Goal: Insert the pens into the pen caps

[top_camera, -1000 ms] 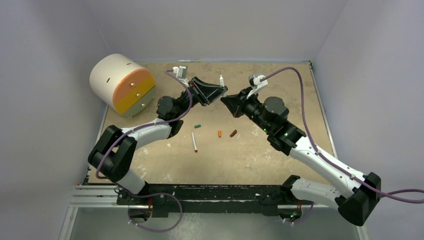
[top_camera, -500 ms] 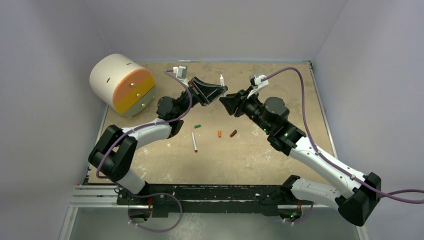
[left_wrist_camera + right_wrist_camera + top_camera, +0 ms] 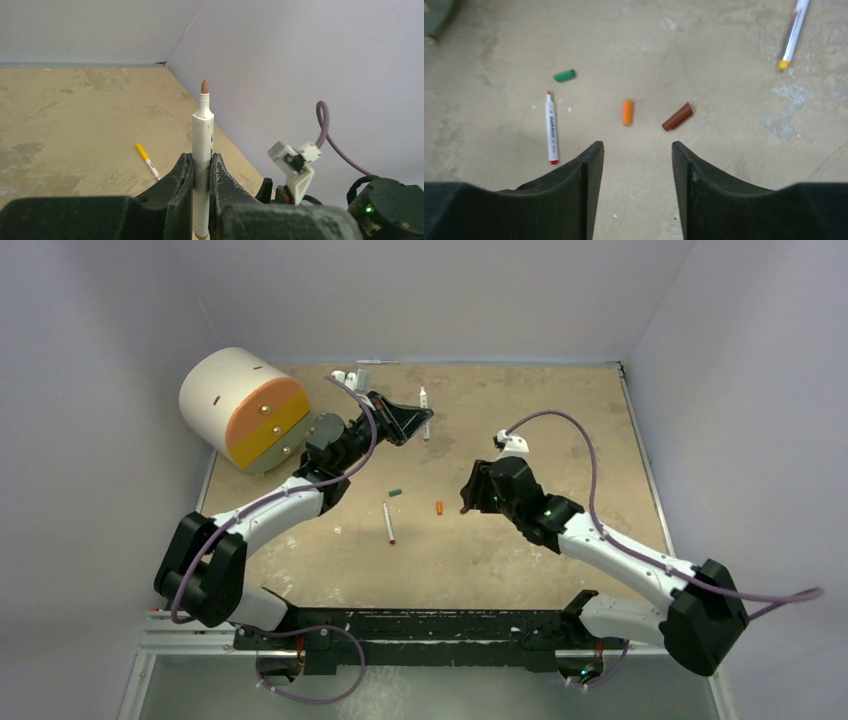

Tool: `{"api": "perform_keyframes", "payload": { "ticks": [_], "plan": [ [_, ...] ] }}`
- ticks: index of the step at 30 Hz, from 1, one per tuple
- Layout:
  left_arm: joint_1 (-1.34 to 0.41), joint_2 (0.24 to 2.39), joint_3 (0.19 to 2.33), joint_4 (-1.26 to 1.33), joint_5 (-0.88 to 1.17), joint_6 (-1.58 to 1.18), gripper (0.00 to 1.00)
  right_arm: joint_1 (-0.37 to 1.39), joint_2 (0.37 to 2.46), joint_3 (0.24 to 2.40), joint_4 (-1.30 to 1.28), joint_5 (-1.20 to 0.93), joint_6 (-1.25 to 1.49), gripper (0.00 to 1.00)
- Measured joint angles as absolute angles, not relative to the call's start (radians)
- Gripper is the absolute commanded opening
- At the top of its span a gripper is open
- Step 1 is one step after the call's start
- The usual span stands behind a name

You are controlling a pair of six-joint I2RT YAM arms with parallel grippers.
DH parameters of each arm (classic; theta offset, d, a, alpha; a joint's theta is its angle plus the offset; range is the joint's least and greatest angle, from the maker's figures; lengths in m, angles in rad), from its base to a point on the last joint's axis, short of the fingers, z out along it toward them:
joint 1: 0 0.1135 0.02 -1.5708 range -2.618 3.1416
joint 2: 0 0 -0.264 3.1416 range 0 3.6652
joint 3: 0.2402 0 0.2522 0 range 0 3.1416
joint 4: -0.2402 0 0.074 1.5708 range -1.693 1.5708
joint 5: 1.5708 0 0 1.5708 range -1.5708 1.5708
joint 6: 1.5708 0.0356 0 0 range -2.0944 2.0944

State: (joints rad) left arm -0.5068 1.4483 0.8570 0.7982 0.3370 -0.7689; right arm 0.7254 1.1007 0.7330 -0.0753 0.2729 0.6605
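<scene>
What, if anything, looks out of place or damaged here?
Nothing stands out. The green cap, orange cap and brown cap lie loose on the table; the left gripper holds a bare-tipped pen.

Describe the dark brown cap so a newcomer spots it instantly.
On the tan table, look just ahead of the open right gripper. Three stubby caps lie in a loose row there: green cap, orange cap, then the brown cap. It is the rightmost, dark red-brown and lying aslant.
</scene>
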Motion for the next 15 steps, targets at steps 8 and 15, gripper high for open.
{"api": "perform_keyframes", "payload": {
  "ticks": [8, 15],
  "plan": [
    [-0.513, 1.398, 0.852, 0.635, 0.222, -0.677, 0.00, 0.726, 1.402, 0.831, -0.106, 0.279, 0.658, 0.32],
    [-0.513, 1.335, 0.818, 0.530, 0.143, -0.625, 0.00, 0.729, 1.590, 0.958, -0.093, 0.269, 0.606, 0.36]
  ]
}}
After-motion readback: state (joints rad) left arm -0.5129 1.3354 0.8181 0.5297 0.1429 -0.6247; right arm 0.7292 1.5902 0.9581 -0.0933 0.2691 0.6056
